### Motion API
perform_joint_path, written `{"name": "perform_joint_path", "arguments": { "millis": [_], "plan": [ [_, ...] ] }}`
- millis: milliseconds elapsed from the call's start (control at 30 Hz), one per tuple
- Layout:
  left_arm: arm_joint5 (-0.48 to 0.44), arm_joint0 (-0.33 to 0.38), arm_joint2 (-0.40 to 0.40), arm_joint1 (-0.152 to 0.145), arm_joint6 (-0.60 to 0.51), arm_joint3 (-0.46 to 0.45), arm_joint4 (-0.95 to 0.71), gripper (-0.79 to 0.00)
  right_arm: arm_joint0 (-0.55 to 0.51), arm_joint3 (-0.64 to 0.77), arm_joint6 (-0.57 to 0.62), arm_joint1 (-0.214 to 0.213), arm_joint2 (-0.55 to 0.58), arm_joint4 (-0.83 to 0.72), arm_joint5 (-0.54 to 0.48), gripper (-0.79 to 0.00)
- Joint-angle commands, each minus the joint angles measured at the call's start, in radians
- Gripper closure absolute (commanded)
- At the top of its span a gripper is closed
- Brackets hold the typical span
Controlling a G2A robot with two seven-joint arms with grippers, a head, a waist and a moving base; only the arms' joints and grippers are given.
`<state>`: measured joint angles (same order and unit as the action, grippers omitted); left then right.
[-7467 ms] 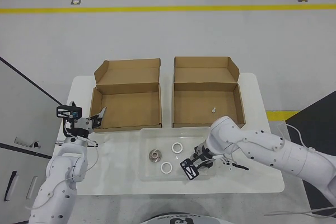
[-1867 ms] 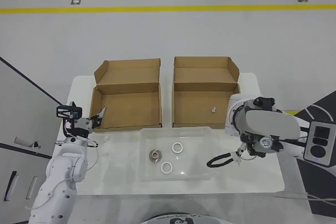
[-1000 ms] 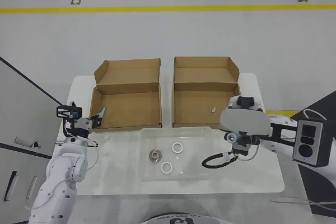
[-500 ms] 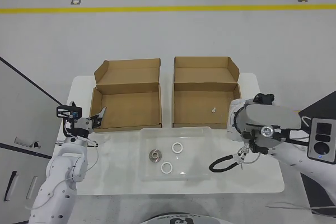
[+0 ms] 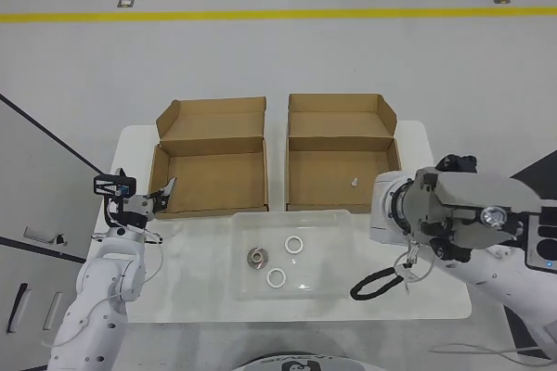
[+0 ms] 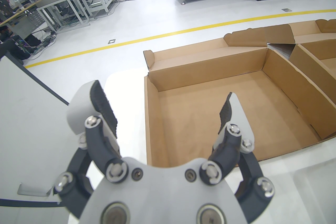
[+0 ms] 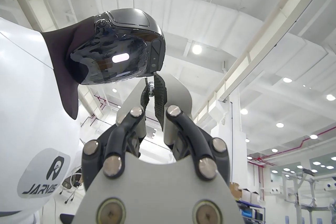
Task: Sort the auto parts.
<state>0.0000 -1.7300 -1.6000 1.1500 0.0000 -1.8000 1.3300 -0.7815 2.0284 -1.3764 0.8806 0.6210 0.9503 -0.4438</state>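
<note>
A clear tray [image 5: 330, 286] at the table's front holds two white rings [image 5: 295, 245] [image 5: 277, 277] and a round metal part [image 5: 256, 257]. Behind it stand two open cardboard boxes: the left box [image 5: 209, 181] is bare inside, and the right box [image 5: 342, 176] holds a small screw [image 5: 353, 182]. My right gripper [image 7: 151, 86] points up at the ceiling and is shut on a small metal screw [image 7: 150, 87]; that arm [image 5: 464, 209] hovers over the table's right end. My left gripper [image 6: 164, 101] stands open beside the left box's near corner [image 5: 158, 197].
A black cable [image 5: 376, 281] loops from the right arm over the table beside the tray. The white table [image 5: 204, 297] ends close to the left arm. Box flaps [image 5: 213, 119] stand up at the back.
The right gripper has left the tray, risen and swung to the table's right end, turning upward with a small screw in it. The left arm has stayed still.
</note>
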Motion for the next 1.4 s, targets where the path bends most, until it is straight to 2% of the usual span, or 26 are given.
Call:
{"name": "perform_joint_path", "arguments": {
  "millis": [0, 500, 1000, 1367],
  "plan": [
    [0.0, 0.0, 0.0, 0.0, 0.0, 0.0, 0.0, -0.785, -0.005, -0.004, 0.014, 0.006, 0.009, 0.017, -0.014, 0.0],
    [0.0, 0.0, 0.0, 0.0, 0.0, 0.0, 0.0, -0.785, -0.063, -0.014, 0.184, 0.031, 0.104, 0.11, -0.129, 0.0],
    [0.0, 0.0, 0.0, 0.0, 0.0, 0.0, 0.0, -0.785, -0.145, 0.017, 0.134, 0.074, 0.167, 0.059, -0.134, 0.0],
    [0.0, 0.0, 0.0, 0.0, 0.0, 0.0, 0.0, -0.785, -0.175, 0.017, 0.224, 0.093, 0.218, 0.118, -0.201, 0.0]
  ]
}}
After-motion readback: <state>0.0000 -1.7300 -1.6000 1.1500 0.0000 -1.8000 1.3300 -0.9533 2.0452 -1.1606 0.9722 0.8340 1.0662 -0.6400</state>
